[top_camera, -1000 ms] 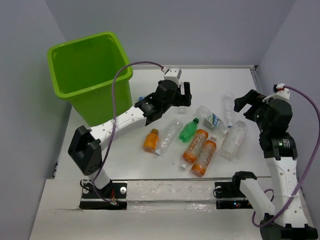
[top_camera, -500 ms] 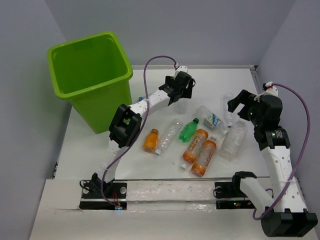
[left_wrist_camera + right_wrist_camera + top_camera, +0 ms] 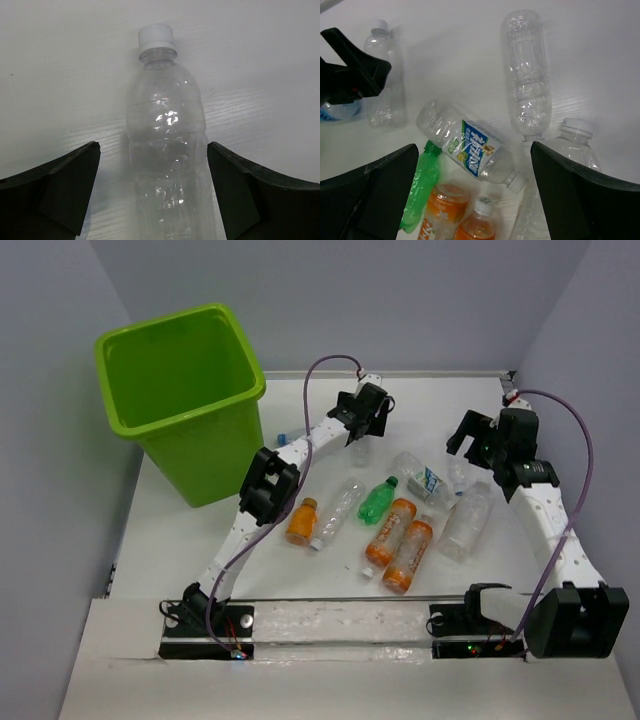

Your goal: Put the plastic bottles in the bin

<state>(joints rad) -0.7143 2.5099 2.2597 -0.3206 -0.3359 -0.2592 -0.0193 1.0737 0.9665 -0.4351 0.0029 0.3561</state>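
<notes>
Left jaws: spread wide, one finger on each side of a clear capped bottle (image 3: 165,150), gaps showing on both sides
Right jaws: spread wide, hanging over the blue-labelled bottle (image 3: 470,147) and a long clear bottle (image 3: 525,80)
Clear capped bottle: lying on the table (image 3: 200,560) near 12 o'clock, its white cap pointing away from the left wrist camera
Bin (image 3: 200,455): upright at the table's 10 o'clock corner, right beside one of the bottles
Other bottles: green bottle (image 3: 377,500) and three orange bottles (image 3: 390,530) lying from the centre towards 6 o'clock, none in the bin
</notes>
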